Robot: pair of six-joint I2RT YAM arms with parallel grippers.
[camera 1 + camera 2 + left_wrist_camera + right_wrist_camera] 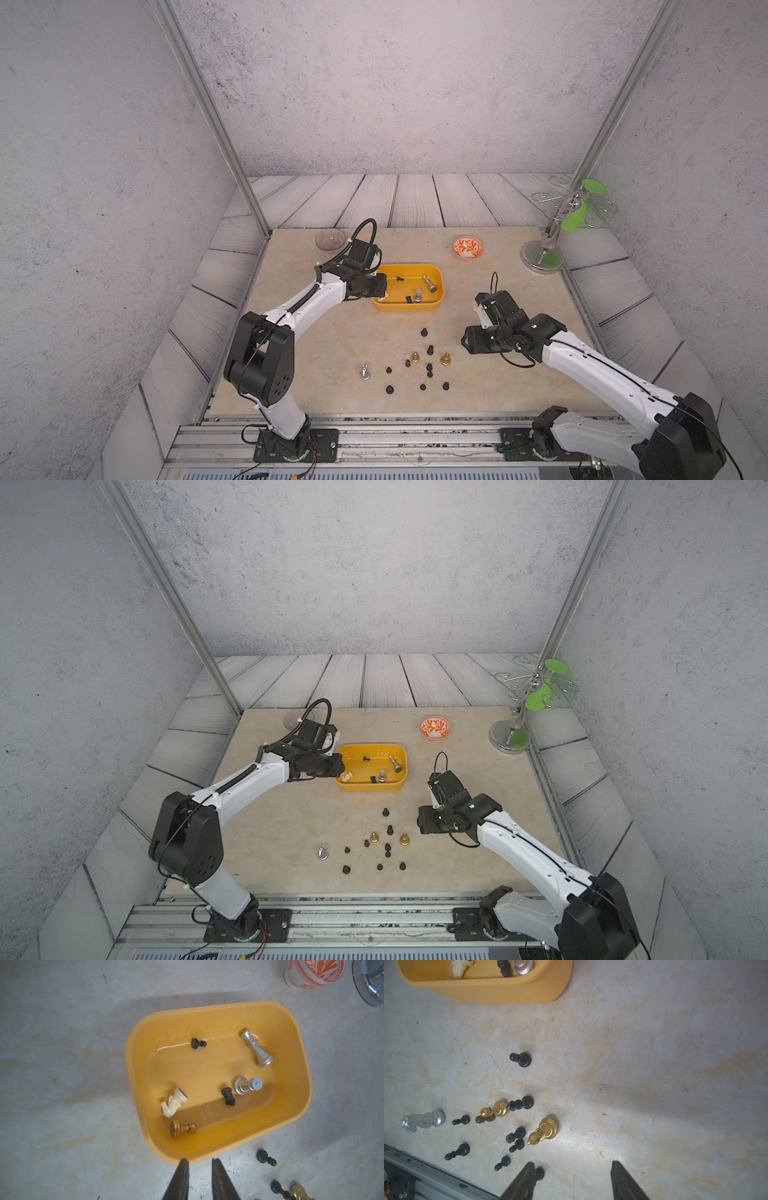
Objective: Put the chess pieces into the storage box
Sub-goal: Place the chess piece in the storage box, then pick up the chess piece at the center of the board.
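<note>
Your left gripper [200, 1164] sits at a rounded corner of the storage box [295, 1076], its dark tapered jaws a narrow gap apart with nothing between them. That smooth yellow-orange plastic tub holds six chess pieces [198, 1043], among them a cream knight [173, 1105], a shiny silver queen [256, 1048] on its side and a brown pawn [182, 1128]. Your right gripper [573, 1164] is spread wide and empty over the mottled beige surface [654, 1064], near matte black pawns [520, 1059], two glossy gold bishops [544, 1131] and a silver knight [423, 1120].

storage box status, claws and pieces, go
Left claw barely open, empty, by storage box rim. Right claw open, empty. Six chess pieces boxed, twelve on table. Nothing blocking.
</note>
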